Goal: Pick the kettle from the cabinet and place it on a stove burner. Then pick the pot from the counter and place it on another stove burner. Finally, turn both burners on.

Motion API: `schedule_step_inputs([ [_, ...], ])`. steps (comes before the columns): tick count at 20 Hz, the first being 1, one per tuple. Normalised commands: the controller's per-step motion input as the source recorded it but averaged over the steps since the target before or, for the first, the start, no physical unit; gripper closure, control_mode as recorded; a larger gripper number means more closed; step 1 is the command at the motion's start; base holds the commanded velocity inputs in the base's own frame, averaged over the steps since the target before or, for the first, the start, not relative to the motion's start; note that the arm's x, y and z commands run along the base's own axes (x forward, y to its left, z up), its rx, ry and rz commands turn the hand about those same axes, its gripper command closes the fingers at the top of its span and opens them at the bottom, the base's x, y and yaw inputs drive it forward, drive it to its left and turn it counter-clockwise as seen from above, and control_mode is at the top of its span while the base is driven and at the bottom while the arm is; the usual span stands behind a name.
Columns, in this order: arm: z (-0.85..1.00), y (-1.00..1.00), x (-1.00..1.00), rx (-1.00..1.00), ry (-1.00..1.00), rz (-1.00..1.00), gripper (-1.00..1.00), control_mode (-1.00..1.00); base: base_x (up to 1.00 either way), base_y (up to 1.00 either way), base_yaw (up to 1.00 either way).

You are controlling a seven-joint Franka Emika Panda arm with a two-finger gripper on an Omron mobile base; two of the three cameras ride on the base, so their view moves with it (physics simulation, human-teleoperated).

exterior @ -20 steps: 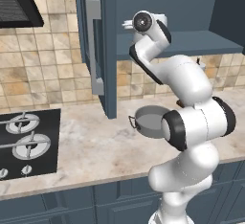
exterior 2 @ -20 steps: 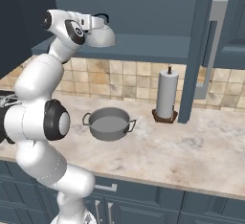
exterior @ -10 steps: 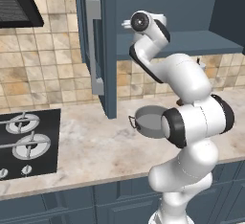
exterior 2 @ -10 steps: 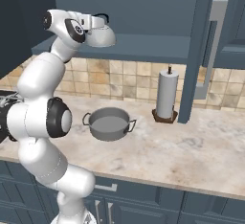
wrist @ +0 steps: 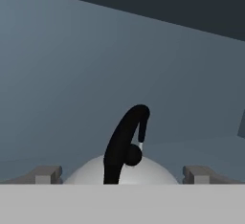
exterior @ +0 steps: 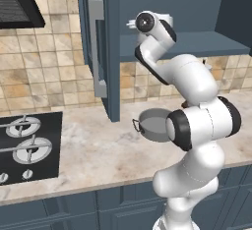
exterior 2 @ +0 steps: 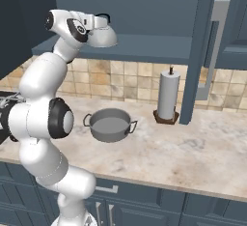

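The dark slate-blue wall cabinet stands open, its door swung out at ten o'clock from the arm in the left base view. Below runs the beige-pink marbled stone counter, with the black glass cooktop and its round silver burner rings lying bare at eight o'clock in that view. The wide, shallow grey metal pot sits on the counter near the arm, a white paper-towel roll on a dark stand at three o'clock from it. The small silver-grey domed kettle with its thin black arched handle is on the cabinet shelf. The two-finger gripper straddles it, jaws spread wide and released, one on either side of the dome, grasping nothing. By my reading the task has barely begun: kettle, pot and both knobs all remain
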Motion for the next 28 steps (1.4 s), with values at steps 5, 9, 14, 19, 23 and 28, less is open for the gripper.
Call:
schedule_step_inputs([
  [5,0.00,0.00,0.01,0.00,-0.02,0.00,-1.00,-1.00,0.00,0.00,0.00],
  [9,0.00,0.05,0.11,0.00,-0.01,0.00,1.00,-1.00,0.00,0.00,0.00],
  [14,0.00,0.00,0.02,0.00,-0.01,0.00,1.00,-1.00,0.00,0.00,0.00],
  [19,0.00,0.00,0.00,0.00,0.00,0.00,1.00,-1.00,0.00,0.00,0.00],
  [23,0.00,0.00,0.00,0.00,0.00,0.00,1.00,-1.00,0.00,0.00,0.00],
  [28,0.00,0.00,0.00,0.00,-0.04,0.00,1.00,-1.00,0.00,0.00,0.00],
])
